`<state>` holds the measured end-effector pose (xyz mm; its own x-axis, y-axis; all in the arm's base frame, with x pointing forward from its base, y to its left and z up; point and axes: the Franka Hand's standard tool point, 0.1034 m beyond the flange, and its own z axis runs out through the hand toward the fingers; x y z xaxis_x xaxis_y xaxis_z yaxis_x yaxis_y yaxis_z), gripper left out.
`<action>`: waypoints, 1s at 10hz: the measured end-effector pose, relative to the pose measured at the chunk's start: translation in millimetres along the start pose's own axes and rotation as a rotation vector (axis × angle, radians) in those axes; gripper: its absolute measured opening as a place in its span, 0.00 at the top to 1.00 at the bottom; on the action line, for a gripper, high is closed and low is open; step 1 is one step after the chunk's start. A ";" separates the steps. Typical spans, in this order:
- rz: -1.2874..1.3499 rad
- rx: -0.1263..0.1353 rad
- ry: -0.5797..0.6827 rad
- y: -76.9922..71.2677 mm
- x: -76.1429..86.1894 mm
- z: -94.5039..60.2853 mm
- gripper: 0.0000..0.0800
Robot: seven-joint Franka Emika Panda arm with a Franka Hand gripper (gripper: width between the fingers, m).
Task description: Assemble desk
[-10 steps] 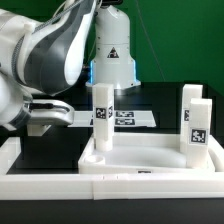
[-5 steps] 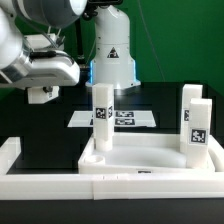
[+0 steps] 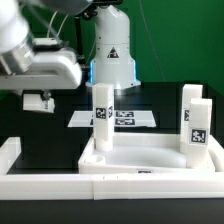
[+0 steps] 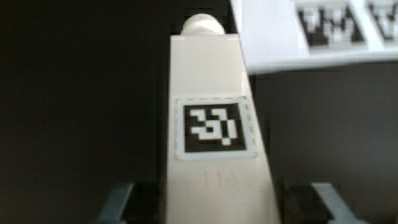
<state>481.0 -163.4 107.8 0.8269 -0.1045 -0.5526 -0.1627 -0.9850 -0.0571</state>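
The desk's white rimmed panel [image 3: 140, 160] lies at the front of the black table. One tagged leg [image 3: 101, 116] stands upright in the panel's corner on the exterior view's left. Two more legs [image 3: 189, 112] [image 3: 202, 128] stand together at the panel's right side. My gripper [image 3: 38, 101] hangs above the table on the exterior view's left, away from the panel. In the wrist view a fourth leg [image 4: 217, 110] runs lengthwise between my fingers [image 4: 121, 203], tag facing the camera, and the gripper [image 4: 222, 203] is shut on it.
The marker board [image 3: 128, 118] lies flat behind the panel and shows in the wrist view past the held leg's tip [image 4: 317, 35]. White bars [image 3: 18, 165] edge the table at the front and left. The robot's base [image 3: 112, 55] stands at the back.
The arm has swung up, taking the gripper away from the upright leg. The panel and standing legs have not moved.
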 end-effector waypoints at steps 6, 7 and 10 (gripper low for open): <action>0.098 0.021 0.440 -14.2 22.0 -84.1 0.64; 0.106 0.006 0.531 -14.7 25.9 -86.7 0.64; 0.164 -0.004 0.852 -59.3 44.8 -101.3 0.64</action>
<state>582.2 -123.6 170.7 0.9149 -0.3104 0.2581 -0.3143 -0.9489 -0.0272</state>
